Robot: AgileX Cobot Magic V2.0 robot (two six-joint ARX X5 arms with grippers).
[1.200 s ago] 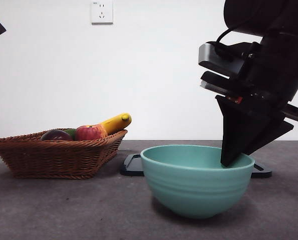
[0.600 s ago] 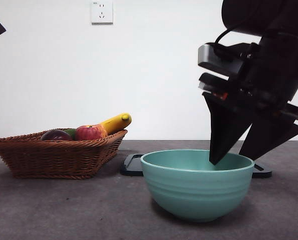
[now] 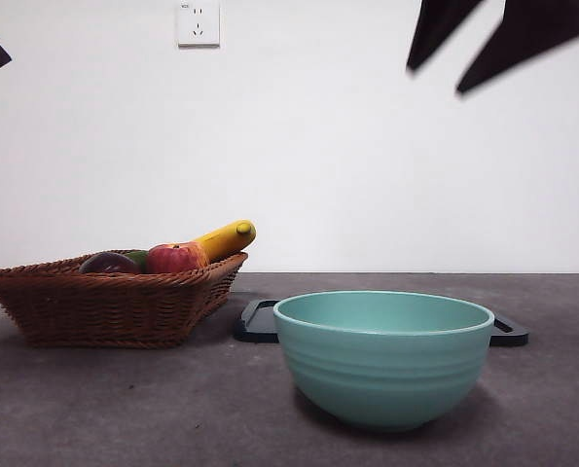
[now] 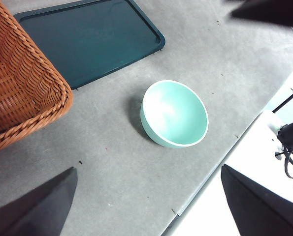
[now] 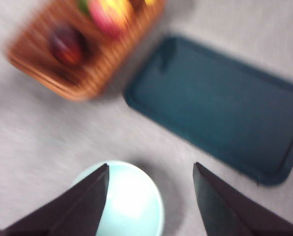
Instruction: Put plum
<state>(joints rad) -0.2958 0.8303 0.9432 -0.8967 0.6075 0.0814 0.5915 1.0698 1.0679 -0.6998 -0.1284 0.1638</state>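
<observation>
The plum [image 3: 109,263] lies untouched in the basket [image 3: 114,306] at 9 o'clock from the empty bowl [image 3: 383,355], so only the bowl has been set down: the right tool [image 3: 484,44] hangs high, jaws apart (carrying nothing), and the left tool [image 4: 146,206] waits, jaws apart.

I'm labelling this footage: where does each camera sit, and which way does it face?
Front: low at table height, facing across the bowl and basket; right gripper at top.
Left wrist: high above, looking down on bowl, tray and basket corner; own open fingers.
Right wrist: looking down, blurred; plum in basket, open fingers.
All share the bowl.
</observation>
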